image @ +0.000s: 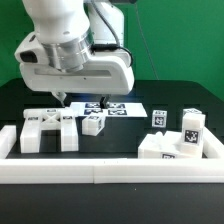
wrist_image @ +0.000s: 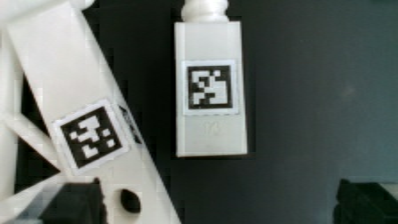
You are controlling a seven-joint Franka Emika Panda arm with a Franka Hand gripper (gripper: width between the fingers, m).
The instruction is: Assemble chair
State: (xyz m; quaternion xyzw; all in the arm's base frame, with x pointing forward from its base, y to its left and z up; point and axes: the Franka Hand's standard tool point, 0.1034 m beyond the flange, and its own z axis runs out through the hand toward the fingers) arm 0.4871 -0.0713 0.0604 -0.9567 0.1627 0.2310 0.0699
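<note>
The gripper (image: 63,98) hangs wide open and empty over the chair pieces (image: 45,130) at the exterior view's lower left. The post (wrist_image: 210,95) lies just beside the frame piece (wrist_image: 71,130). I'd worry an off-centre descent knocks the frame or pinches both.

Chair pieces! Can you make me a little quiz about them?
1. True or false: the gripper is holding a chair piece.
2. What colour is the table? A black, B red, C yellow.
3. Fill in: the post carries a black-and-white ____.
Key: 1 false, it is open and empty; 2 A; 3 tag.
</note>
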